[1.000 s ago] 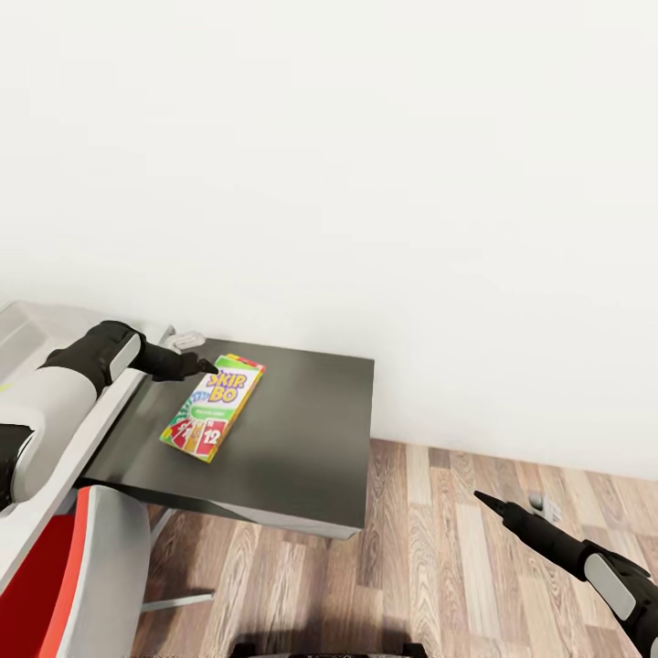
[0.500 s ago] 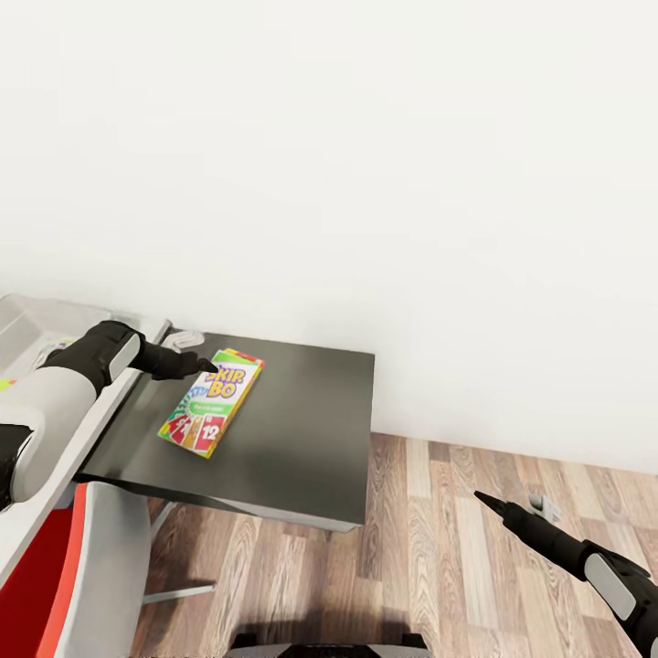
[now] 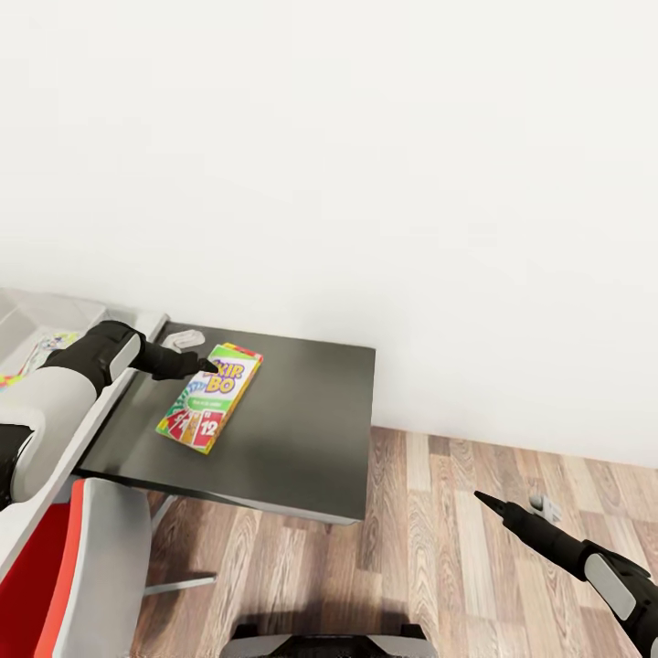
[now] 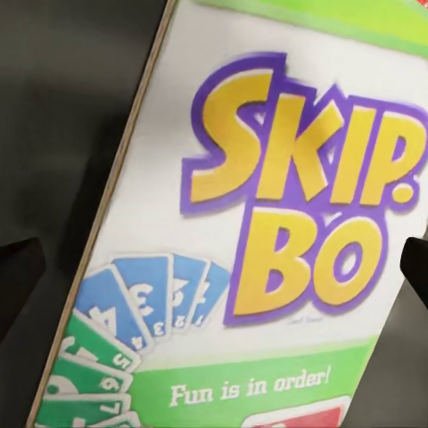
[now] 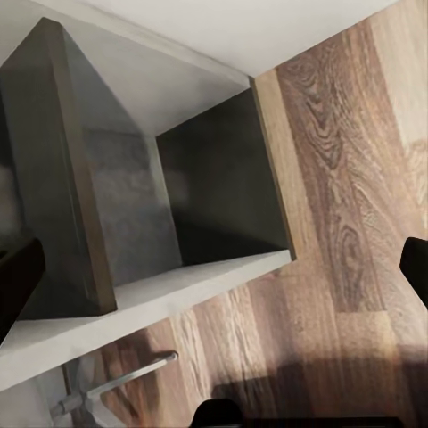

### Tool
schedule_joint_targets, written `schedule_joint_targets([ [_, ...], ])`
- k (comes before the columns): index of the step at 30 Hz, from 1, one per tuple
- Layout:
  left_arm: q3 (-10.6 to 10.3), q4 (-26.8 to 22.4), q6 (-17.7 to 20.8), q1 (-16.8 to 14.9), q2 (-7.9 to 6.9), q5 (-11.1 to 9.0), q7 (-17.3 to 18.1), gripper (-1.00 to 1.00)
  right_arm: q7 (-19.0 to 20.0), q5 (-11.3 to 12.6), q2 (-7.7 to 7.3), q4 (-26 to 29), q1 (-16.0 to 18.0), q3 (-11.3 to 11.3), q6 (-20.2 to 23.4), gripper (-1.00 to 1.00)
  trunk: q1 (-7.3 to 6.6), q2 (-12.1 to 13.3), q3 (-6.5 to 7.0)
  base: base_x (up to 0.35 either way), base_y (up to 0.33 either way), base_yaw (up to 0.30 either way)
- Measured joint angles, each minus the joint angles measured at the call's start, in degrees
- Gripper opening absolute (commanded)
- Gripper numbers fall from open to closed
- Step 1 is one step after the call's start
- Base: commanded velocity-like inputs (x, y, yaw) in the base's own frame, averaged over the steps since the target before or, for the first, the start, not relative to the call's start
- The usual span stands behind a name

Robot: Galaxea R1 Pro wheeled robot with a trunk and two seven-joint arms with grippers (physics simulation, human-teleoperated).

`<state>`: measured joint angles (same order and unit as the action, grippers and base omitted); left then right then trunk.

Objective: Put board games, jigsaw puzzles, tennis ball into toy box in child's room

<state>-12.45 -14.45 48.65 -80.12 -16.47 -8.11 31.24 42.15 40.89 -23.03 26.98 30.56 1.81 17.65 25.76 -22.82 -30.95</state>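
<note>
A green and white board game (image 3: 210, 397) with "SKIP BO" on its cover lies flat on the dark lower side unit of the table (image 3: 302, 429). My left gripper (image 3: 208, 366) hovers over the box's far end. In the left wrist view the cover (image 4: 267, 223) is very close, and the left gripper (image 4: 214, 267) is open with its dark fingertips (image 4: 18, 281) wide apart. At the far left a corner of the light grey toy box (image 3: 23, 320) shows, with a bit of a multicoloured jigsaw puzzle (image 3: 20, 366) by it. My right gripper (image 3: 484, 501) hangs open over the floor.
A red and white chair (image 3: 73, 567) stands under the pale desk top at lower left. A small grey part (image 3: 183, 338) sits on the side unit behind my left gripper. Wooden floor (image 3: 475, 567) lies right of the unit, and the right wrist view looks into the side unit (image 5: 214, 205).
The whole view has shifted a little, so the side unit and game sit slightly higher in the picture and more of the toy box shows. Both arms keep their poses.
</note>
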Motion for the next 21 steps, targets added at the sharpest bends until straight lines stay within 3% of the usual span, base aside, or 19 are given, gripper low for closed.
schedule_joint_targets([
  [21, 0.0, 0.0, -0.1, 0.0, -0.08, 0.0, 0.0, 1.0, -0.1, 0.0, 0.0, 0.0, 0.0, 0.0, -0.1, 1.0, 0.0, 0.0, -1.95, 0.0, 0.0, 0.0],
])
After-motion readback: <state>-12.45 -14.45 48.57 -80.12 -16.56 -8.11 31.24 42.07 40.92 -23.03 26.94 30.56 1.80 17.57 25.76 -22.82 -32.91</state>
